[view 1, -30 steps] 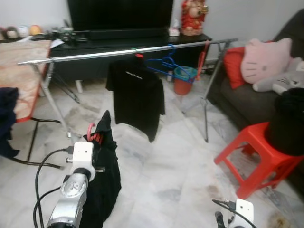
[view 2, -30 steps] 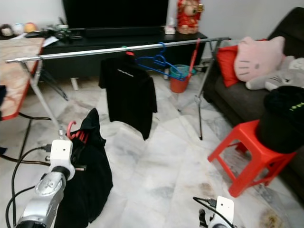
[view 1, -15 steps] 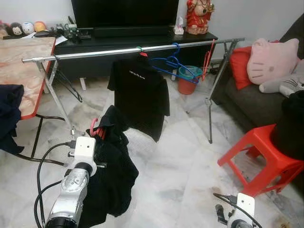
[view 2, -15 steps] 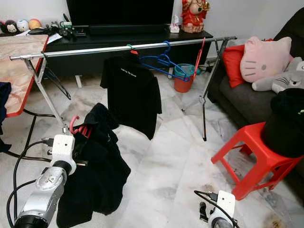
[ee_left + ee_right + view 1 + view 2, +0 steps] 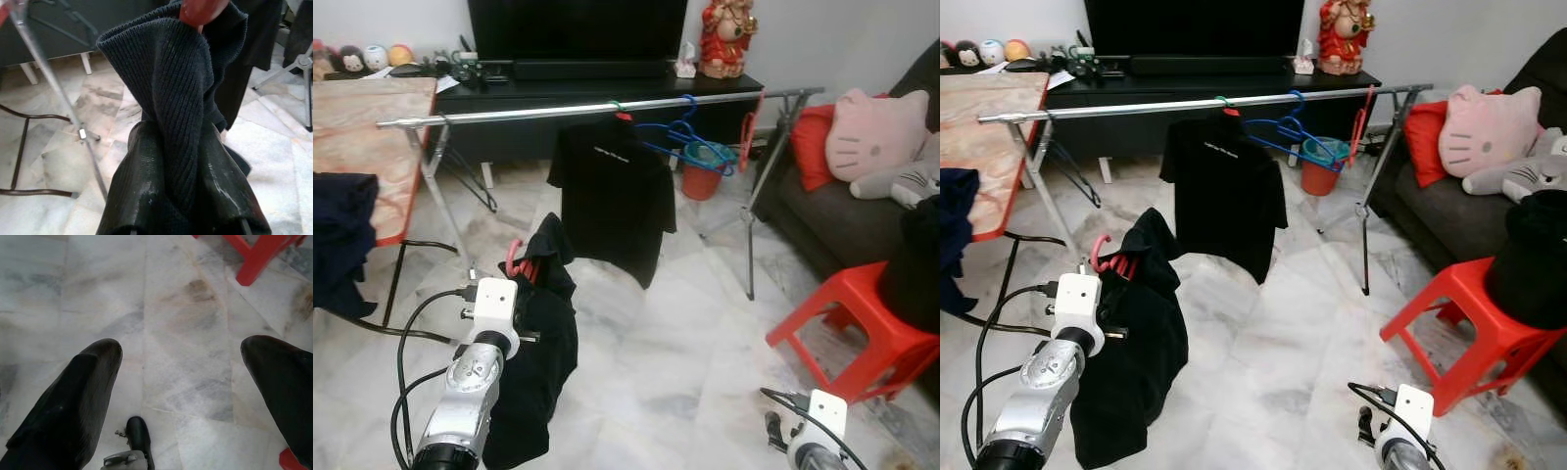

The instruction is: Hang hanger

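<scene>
Carrying is the step in hand: the left end effector point(image 5: 183, 215) is pinched on a black garment point(image 5: 540, 362) that drapes from a red hanger point(image 5: 519, 262), whose hook pokes up just above the cloth at about 7 o'clock in the head view. In the left wrist view both black fingers point(image 5: 139, 186) press against a fold of the dark knit fabric, with a bit of the red hanger at the top of the bundle.

At 12 o'clock stands the silver rail point(image 5: 597, 107) of a drying rack, well apart from the held hanger. A black T-shirt point(image 5: 612, 211) already hangs near its middle, with blue hangers point(image 5: 690, 142) beside it toward 1 o'clock. The stretch of rail toward 11 o'clock looks bare, beside the table point(image 5: 367, 127).

The right end effector point(image 5: 181, 377) hangs idle at 5 o'clock, fingers spread wide over the marble floor point(image 5: 1293, 343), near the red stool point(image 5: 1464, 323).

Next, I judge, the robot needs to close in on the rack, lift the hanger above rail height, and turn the hook so it drops over the bare stretch without snagging the T-shirt.
</scene>
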Motion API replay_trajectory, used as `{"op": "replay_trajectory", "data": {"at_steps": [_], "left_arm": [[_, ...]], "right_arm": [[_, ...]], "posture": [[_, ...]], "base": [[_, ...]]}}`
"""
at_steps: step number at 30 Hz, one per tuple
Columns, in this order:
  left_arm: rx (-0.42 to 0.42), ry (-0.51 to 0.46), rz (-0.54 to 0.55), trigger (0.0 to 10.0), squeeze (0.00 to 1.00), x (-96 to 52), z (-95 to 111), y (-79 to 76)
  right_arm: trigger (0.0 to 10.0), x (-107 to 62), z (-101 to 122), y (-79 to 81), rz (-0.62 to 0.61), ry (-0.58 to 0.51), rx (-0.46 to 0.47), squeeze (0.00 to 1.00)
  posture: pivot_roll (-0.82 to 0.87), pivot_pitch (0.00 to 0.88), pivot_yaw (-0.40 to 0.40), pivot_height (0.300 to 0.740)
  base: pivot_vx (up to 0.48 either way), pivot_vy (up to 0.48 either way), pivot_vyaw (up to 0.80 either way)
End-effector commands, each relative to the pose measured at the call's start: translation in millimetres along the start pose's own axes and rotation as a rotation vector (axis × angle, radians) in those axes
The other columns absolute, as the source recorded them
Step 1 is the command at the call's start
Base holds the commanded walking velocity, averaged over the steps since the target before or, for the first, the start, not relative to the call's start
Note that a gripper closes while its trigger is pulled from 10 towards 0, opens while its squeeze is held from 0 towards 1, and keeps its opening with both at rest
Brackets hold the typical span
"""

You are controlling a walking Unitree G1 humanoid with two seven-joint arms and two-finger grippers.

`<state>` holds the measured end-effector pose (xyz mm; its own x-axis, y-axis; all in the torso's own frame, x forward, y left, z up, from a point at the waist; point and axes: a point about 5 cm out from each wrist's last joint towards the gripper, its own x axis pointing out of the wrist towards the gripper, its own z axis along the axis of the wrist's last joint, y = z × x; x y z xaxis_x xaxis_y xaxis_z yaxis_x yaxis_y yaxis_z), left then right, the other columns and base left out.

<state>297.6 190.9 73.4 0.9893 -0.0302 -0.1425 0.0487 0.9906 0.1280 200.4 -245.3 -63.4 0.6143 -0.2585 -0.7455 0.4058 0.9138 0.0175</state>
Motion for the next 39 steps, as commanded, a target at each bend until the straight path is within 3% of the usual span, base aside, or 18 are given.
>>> {"op": "replay_trajectory", "data": {"at_steps": [1,15,29,39], "left_arm": [[0.005,-0.084,0.01,10.0,0.0,4.7,21,1.7],[0.044,-0.084,-0.032,10.0,0.0,9.0,24,-1.5],[0.049,-0.102,-0.098,10.0,0.0,3.3,32,-17.9],[0.042,-0.09,-0.093,10.0,0.0,0.7,32,-17.9]], "right_arm": [[10.0,1.0,6,0.8,0.001,-0.013,-0.002,0.0],[10.0,1.8,8,5.1,0.007,-0.01,0.012,0.0],[10.0,2.5,12,6.0,0.012,-0.014,-0.006,0.0],[10.0,2.9,14,5.7,0.011,-0.01,-0.013,0.0]], "posture": [[0.02,0.0,-0.098,0.74],[0.01,0.0,-0.075,0.74],[0.03,0.0,-0.094,0.74],[0.04,0.0,-0.105,0.74]], "base": [[0.0,0.262,0.0],[0.0,0.267,-0.09],[0.0,0.0,0.0],[0.0,0.0,0.0]]}}
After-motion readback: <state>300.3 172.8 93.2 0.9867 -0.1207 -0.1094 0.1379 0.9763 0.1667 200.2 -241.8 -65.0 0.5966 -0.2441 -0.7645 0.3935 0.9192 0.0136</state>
